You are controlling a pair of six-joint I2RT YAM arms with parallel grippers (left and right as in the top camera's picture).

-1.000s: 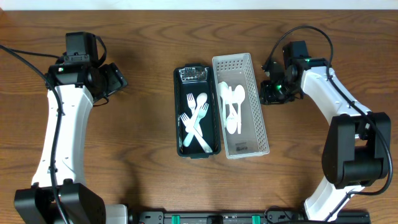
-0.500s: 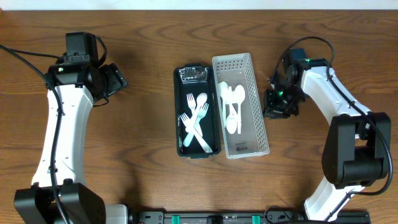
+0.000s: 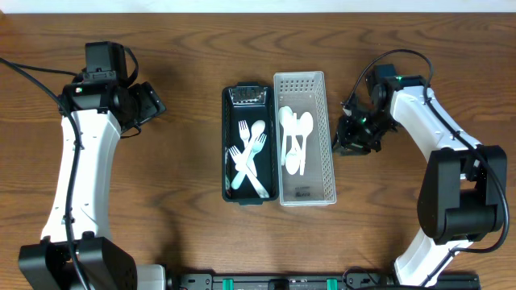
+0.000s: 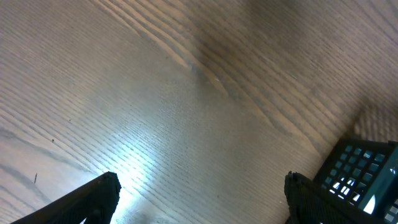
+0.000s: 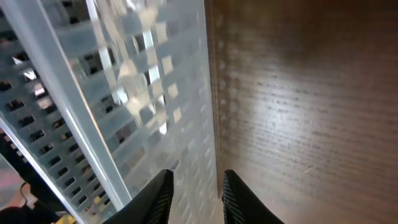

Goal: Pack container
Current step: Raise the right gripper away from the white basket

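Checking markings first, says the operator: is any writing legible?

Technician: No. The black container (image 3: 251,145) carries a shiny label (image 3: 248,97) at its far end. The white basket (image 3: 306,137) carries a small label (image 3: 305,192) at its near end. Both are too small to read.

Operator: State contents and edges.

Technician: White forks (image 3: 250,157) lie crossed in the black container. White spoons (image 3: 295,138) lie in the white basket. The two stand side by side mid-tabletop (image 3: 185,225), long walls touching.

Operator: End effector status?

Technician: The right end effector (image 3: 351,137) sits just beside the basket's right wall. In the right wrist view its fingertips (image 5: 163,190) are drawn close, with only a narrow slit between them, and pinch nothing. The left end effector (image 3: 149,103) is well apart from the container, with its fingers spread wide over bare wood.

Operator: Open room?

Technician: Bare tabletop lies left of the container, and also in front of and behind both boxes.
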